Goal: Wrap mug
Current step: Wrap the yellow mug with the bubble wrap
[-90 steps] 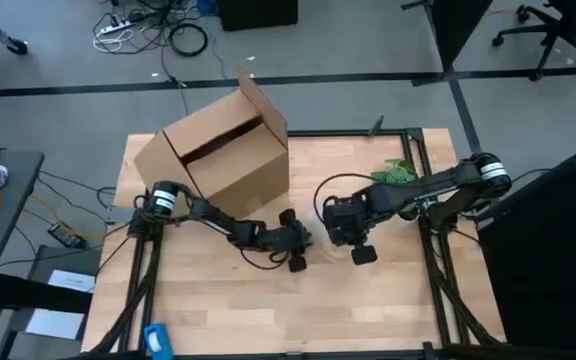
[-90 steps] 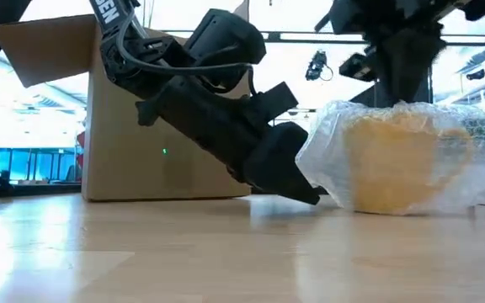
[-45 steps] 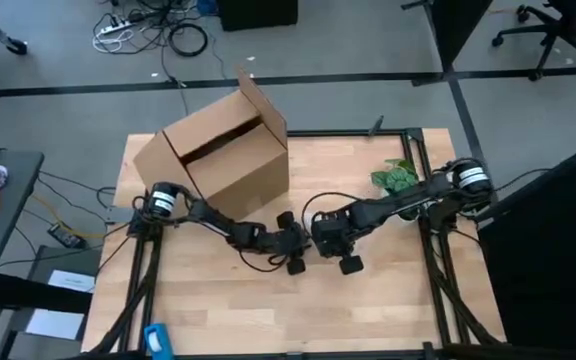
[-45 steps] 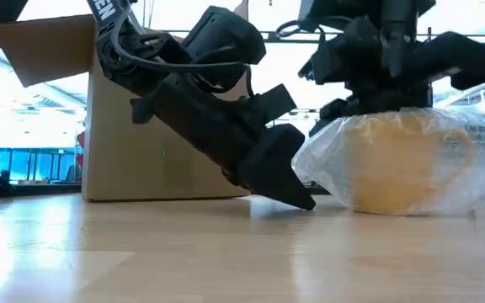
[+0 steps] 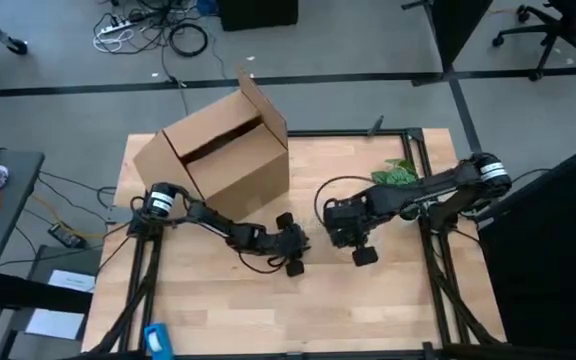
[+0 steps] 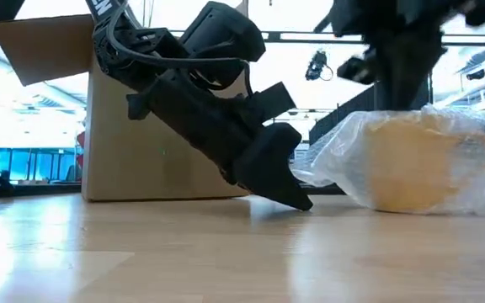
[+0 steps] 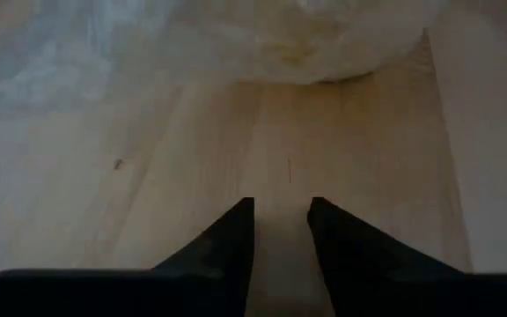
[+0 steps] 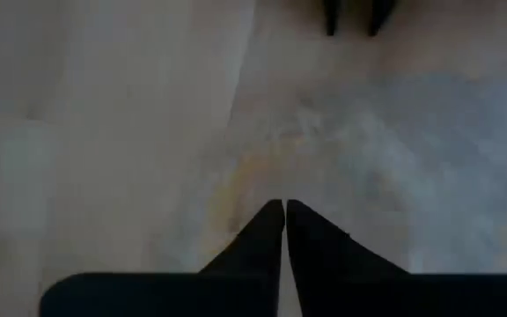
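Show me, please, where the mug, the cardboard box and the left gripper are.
mug point(image 6: 411, 164), low view: yellow body under plastic.
cardboard box point(image 5: 230, 160), high view: its side wall.
left gripper point(image 7: 280, 216), left wrist view: between fingertips.

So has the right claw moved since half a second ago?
Yes. In the high view the right claw has pulled back to the picture's right, away from the cardboard box. It is shut, above the wrapped mug.

left claw point(image 7: 280, 211) ajar, right claw point(image 8: 284, 211) closed
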Robot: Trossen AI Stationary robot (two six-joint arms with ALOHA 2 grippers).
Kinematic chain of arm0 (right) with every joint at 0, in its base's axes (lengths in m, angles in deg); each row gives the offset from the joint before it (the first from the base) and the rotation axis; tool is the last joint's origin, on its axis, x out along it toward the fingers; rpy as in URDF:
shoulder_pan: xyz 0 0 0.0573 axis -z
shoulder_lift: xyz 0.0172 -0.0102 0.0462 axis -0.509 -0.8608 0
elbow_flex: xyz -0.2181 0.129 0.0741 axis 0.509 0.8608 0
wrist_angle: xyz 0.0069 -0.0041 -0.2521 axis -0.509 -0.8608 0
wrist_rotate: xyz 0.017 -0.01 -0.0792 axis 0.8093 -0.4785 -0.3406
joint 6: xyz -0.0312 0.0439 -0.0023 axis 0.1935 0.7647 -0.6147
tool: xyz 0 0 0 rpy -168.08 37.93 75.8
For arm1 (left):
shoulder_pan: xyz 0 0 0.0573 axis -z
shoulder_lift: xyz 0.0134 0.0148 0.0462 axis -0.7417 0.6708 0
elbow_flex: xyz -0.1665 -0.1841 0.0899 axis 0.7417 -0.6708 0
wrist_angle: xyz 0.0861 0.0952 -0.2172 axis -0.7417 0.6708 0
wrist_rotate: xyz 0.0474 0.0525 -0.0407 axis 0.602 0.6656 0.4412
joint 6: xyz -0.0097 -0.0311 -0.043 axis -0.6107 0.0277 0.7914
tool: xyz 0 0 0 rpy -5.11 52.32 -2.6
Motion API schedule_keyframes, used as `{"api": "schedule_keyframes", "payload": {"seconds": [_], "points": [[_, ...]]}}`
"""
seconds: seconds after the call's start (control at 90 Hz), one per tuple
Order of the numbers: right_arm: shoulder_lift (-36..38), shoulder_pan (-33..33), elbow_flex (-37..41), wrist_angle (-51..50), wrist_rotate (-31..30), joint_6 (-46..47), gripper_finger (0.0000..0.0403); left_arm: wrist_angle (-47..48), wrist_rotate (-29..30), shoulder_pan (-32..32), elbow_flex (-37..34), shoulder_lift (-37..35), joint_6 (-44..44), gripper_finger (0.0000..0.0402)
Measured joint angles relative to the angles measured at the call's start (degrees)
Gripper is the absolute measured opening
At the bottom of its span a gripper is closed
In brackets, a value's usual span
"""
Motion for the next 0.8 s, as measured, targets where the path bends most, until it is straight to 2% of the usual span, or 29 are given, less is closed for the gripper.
{"api": "schedule_keyframes", "payload": {"seconds": [0.133,0.289,0.478,0.633,0.8], "points": [[2.74,-0.07,0.28,2.01,0.02,1.37,0.0000,-0.04,0.02,0.00,-0.02,0.00,0.02,0.0101],[0.75,0.27,4.40,6.20,1.10,-0.66,0.0000,-0.36,0.00,-0.04,-0.07,0.00,0.01,0.0101],[-6.09,1.11,10.91,16.39,9.96,-3.97,0.0000,-0.04,0.02,-0.01,-0.09,0.02,0.85,0.0101],[-10.62,2.74,11.85,15.16,8.12,-4.91,0.0001,0.20,0.02,0.03,-0.07,0.02,1.25,0.0101],[-8.06,4.00,10.16,9.54,7.46,-3.98,0.0001,2.66,-0.04,0.09,-0.11,-1.17,1.26,0.0101]]}}
